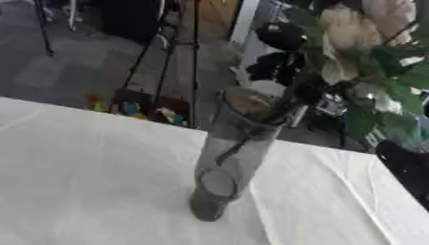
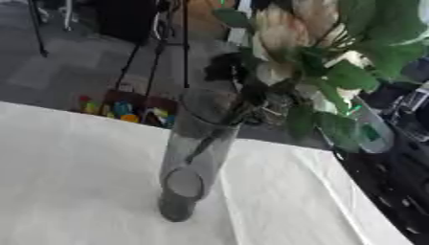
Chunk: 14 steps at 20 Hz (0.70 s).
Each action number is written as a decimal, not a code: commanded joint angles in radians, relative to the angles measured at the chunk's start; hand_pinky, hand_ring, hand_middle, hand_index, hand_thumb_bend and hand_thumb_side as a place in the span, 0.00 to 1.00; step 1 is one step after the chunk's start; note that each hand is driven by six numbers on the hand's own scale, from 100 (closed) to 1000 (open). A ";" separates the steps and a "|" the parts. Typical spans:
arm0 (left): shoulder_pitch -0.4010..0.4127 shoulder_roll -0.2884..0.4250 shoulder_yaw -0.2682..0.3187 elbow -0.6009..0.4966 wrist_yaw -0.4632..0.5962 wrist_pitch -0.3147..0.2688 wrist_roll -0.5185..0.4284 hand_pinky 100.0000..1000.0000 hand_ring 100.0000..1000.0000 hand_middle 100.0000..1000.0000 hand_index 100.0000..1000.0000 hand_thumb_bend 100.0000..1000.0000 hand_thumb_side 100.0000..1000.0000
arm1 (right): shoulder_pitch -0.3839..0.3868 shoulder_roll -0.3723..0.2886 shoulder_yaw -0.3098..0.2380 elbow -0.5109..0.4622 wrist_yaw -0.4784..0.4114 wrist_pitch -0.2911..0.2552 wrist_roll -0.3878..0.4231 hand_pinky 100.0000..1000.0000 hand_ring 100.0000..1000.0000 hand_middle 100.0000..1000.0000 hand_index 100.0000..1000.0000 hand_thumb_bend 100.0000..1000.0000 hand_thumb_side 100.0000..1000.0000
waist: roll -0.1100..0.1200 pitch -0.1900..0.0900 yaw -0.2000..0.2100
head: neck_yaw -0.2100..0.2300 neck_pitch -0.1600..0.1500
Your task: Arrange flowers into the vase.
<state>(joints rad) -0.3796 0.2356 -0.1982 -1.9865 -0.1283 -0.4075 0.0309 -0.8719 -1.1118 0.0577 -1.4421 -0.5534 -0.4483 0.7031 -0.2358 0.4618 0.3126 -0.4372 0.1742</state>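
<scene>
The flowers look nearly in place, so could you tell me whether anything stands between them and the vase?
Nothing visible does. The flowers lean over the vase from the right, their stems already through its open mouth. The white table around it is bare.

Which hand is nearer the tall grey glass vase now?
Right, probably. A black arm part shows at the right edge, right of the tall grey glass vase, below the cream flowers leaning from it; its hand is hidden. The left hand shows nowhere.

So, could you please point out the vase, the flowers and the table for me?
vase [image 1: 231,158]: left eye view, middle of its glass wall.
flowers [image 2: 285,31]: right eye view, a pale bloom.
table [image 1: 84,182]: left eye view, bare white cloth.
</scene>
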 commanded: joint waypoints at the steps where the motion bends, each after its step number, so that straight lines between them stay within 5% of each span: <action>1: -0.007 -0.004 0.003 -0.013 0.002 0.004 -0.001 0.65 1.00 0.97 0.97 0.00 1.00 | -0.020 -0.030 -0.024 0.009 0.020 -0.161 0.157 1.00 1.00 0.82 0.97 0.00 0.58 | 0.010 -0.019 -0.008 | 0.001 -0.011; 14: -0.008 -0.011 0.005 -0.013 0.005 0.014 -0.003 0.65 1.00 0.98 0.97 0.00 1.00 | -0.028 -0.031 -0.025 0.020 0.154 -0.295 0.204 1.00 1.00 0.89 0.99 0.00 0.54 | 0.010 -0.018 -0.026 | 0.004 -0.015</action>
<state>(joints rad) -0.3798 0.2274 -0.1981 -1.9865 -0.1277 -0.3963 0.0280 -0.8824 -1.1116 0.0443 -1.4240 -0.4141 -0.4891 0.6625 -0.2358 0.4651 0.2896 -0.4330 0.1733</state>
